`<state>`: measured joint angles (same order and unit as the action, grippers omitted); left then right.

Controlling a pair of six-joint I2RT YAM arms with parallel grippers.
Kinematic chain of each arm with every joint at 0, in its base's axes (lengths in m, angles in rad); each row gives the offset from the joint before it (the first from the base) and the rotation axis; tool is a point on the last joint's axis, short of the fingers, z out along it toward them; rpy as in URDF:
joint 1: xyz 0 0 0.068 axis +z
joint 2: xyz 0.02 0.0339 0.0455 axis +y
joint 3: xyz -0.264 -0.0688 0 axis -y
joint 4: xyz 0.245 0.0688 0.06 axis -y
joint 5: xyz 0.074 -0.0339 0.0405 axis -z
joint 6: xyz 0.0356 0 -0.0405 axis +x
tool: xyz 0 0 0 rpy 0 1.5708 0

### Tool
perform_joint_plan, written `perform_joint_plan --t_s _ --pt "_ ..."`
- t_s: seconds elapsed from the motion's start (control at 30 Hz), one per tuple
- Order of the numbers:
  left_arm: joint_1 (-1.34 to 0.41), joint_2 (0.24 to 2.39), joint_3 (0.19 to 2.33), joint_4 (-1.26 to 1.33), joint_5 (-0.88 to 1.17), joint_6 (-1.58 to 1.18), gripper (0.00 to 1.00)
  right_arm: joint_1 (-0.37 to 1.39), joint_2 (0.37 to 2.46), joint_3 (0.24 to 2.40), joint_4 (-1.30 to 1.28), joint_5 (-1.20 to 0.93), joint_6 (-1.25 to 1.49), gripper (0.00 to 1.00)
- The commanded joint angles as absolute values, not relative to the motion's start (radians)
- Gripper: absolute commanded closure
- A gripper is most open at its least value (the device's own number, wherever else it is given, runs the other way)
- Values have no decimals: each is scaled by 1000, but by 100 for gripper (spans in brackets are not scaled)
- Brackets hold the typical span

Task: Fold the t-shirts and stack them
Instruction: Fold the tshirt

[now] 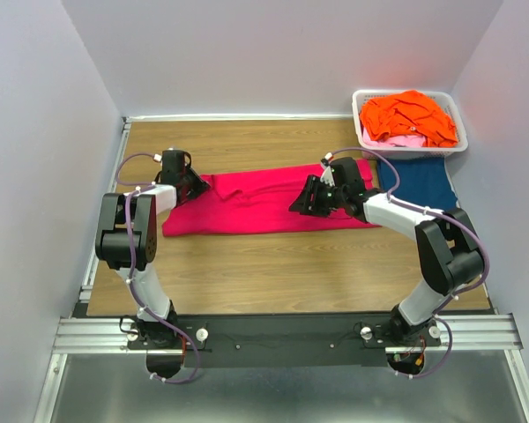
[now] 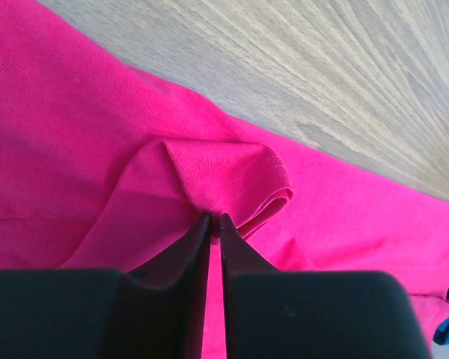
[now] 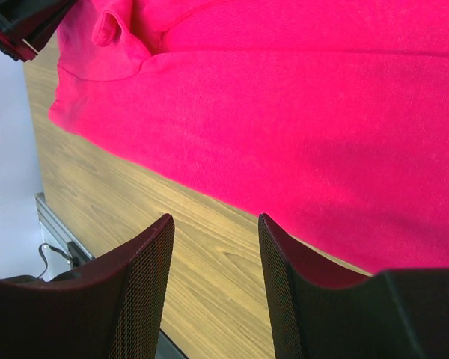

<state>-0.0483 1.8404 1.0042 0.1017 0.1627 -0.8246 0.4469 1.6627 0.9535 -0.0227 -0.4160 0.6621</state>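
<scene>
A bright magenta t-shirt (image 1: 264, 207) lies stretched out left to right across the middle of the wooden table. My left gripper (image 1: 197, 183) is at its left end. In the left wrist view its jaws (image 2: 215, 218) are nearly together, pinching a raised fold of the stitched hem (image 2: 247, 179). My right gripper (image 1: 298, 204) hovers over the shirt's right half, open and holding nothing. In the right wrist view the fingers (image 3: 215, 221) frame bare wood beside the shirt's edge (image 3: 322, 112). A dark blue t-shirt (image 1: 419, 181) lies flat at the right.
A white plastic basket (image 1: 361, 132) stands at the back right corner, holding orange t-shirts (image 1: 410, 116) over a pale pink one (image 1: 406, 139). Grey walls close in the table on the left, back and right. Bare wood (image 1: 273, 269) lies in front of the magenta shirt.
</scene>
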Motion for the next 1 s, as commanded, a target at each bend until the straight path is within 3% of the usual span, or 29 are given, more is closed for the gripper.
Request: perform_joint_plan --t_s 0.0,0.1,0.47,0.97 --pt "-51 1838 1023 86 120 -805 92 465 1689 985 18 -437 666 44" --pt "-51 1813 1032 58 89 -769 100 491 1721 1038 44 -422 687 44" --pt "-49 1717 1104 -97 -55 -568 100 629 1913 1285 104 -287 791 43" --pt "-49 1799 1210 -166 -160 -413 100 767 2166 1486 146 -81 1011 50"
